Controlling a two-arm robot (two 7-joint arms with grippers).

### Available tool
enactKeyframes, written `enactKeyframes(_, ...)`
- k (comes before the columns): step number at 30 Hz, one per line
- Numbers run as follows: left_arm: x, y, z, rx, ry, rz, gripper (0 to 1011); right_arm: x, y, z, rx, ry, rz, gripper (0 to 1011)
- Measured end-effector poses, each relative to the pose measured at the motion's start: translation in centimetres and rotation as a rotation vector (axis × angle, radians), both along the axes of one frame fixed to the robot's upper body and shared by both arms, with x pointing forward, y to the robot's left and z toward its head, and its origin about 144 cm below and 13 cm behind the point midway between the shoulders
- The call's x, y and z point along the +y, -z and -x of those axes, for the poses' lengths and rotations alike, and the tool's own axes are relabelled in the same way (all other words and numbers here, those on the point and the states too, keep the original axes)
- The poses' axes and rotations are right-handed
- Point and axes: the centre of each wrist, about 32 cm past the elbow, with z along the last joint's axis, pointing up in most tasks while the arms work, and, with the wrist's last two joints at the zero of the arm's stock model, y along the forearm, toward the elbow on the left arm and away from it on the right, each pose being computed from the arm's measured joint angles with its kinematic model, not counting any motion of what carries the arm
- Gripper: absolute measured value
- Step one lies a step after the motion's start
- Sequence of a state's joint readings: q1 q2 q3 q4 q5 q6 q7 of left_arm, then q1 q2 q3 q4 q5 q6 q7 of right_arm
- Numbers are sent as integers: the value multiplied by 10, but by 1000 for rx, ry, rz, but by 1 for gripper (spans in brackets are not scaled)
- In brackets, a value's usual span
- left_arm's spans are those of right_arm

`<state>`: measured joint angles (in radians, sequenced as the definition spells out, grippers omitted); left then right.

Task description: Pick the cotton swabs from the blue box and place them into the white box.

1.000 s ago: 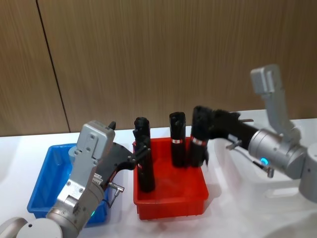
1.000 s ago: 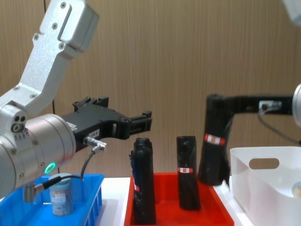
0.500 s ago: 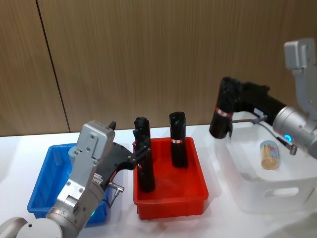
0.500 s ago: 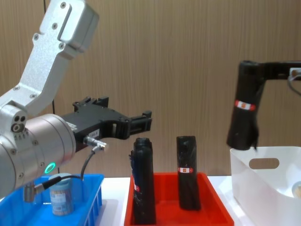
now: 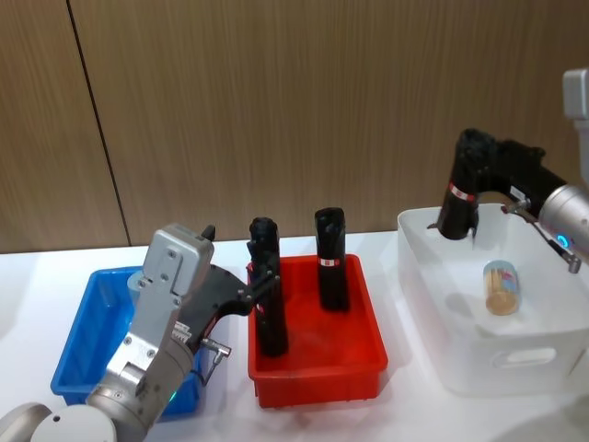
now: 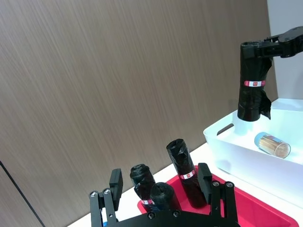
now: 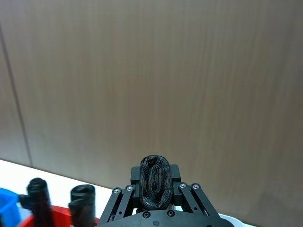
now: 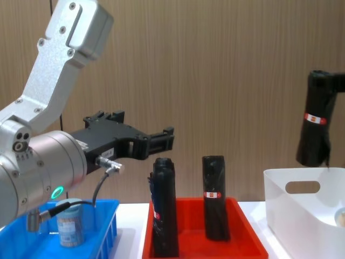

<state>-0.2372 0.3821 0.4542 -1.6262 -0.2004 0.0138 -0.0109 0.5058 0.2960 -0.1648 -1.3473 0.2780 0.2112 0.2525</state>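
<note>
One jar of cotton swabs point(image 5: 502, 287) lies on its side in the white box point(image 5: 479, 368), also visible as the jar point(image 6: 272, 144). Another jar point(image 8: 70, 224) stands in the blue box point(image 5: 78, 345), half hidden behind my left arm. My right gripper point(image 5: 474, 175) is shut on a black wrapped cylinder point(image 5: 457, 204) with a red-white tag. It holds the cylinder upright just above the white box's back left corner point(image 8: 302, 186). My left gripper point(image 6: 160, 182) hangs open and holds nothing, above the gap between the blue box and the red tray.
A red tray point(image 5: 317, 368) stands between the two boxes, with three black wrapped cylinders point(image 5: 331, 258) upright in it. A wood-panelled wall point(image 5: 294, 101) runs close behind the white table point(image 5: 37, 276).
My right gripper has lifted the black cylinder out of the red tray and carried it up and rightward over the white box. The left arm has stayed still.
</note>
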Motion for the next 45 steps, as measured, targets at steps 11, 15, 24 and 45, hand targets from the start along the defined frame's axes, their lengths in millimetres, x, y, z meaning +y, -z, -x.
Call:
enactKeyframes(11,0,0,0,0,0,0,1003,-9,20,-15,46,69,3,353)
enactKeyframes(15,0,0,0,0,0,0,1003,-9,24,-17,55,74,3,434)
enactKeyframes(24,0,0,0,0,0,0,1003,-6,32,-19,72,77,3,716)
enactKeyframes(45,0,0,0,0,0,0,1003,2,34,-10,66,54,-8,1002)
